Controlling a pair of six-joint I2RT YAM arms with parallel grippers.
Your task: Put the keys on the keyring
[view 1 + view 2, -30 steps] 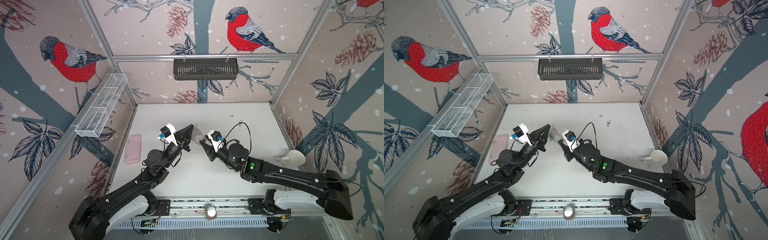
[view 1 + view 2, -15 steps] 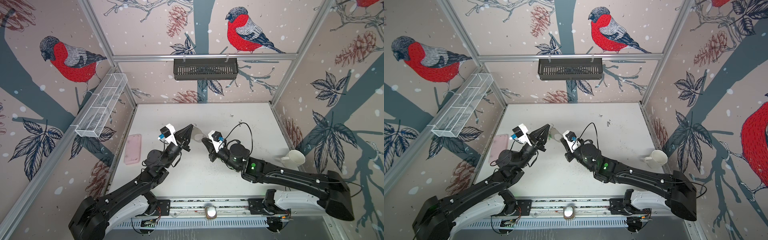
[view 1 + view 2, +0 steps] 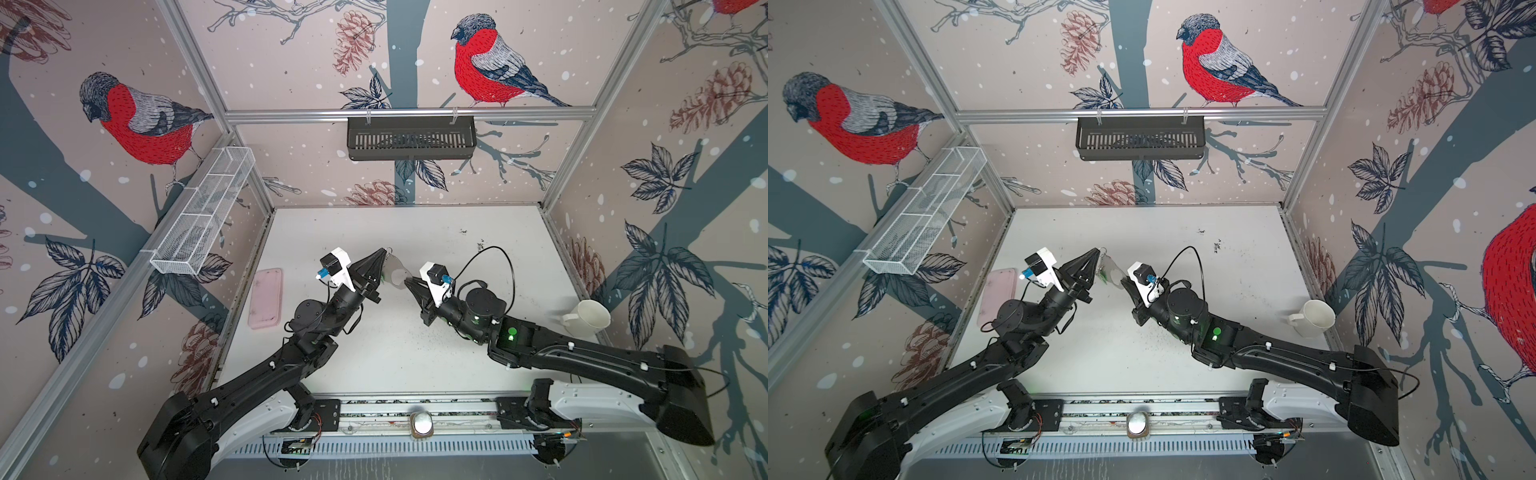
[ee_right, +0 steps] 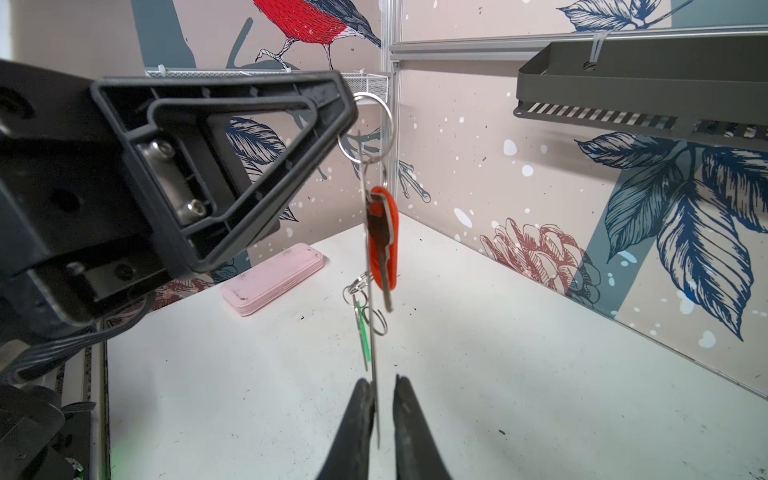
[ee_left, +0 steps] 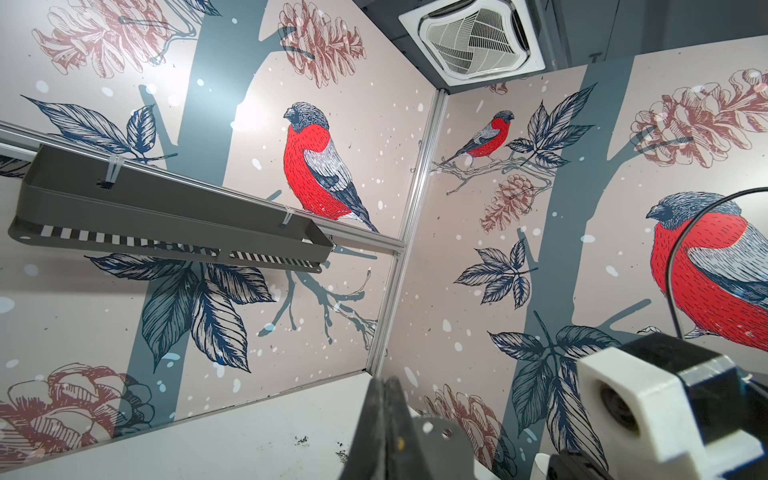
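The keyring (image 3: 395, 272) (image 3: 1111, 270), a flat grey plate, hangs in the air between the two arms. My left gripper (image 3: 381, 252) (image 5: 386, 382) is shut on its top end, where a large metal ring sticks out. The plate (image 5: 436, 432) with its edge holes shows beside the shut jaws. In the right wrist view the plate is edge-on. The key with the red-orange tag (image 4: 382, 237) and the key with the green tag (image 4: 361, 332) dangle from small rings on it. My right gripper (image 4: 380, 384) (image 3: 409, 282) stands slightly open around the plate's lower edge, which touches one finger.
A pink case (image 3: 266, 297) (image 4: 272, 278) lies on the table at the left. A white mug (image 3: 586, 318) stands by the right wall. A dark basket (image 3: 411, 137) hangs on the back wall and a white wire basket (image 3: 203, 216) on the left wall.
My right gripper's jaws have narrowed around the lower edge of the plate. The left gripper has held its place and its grip.
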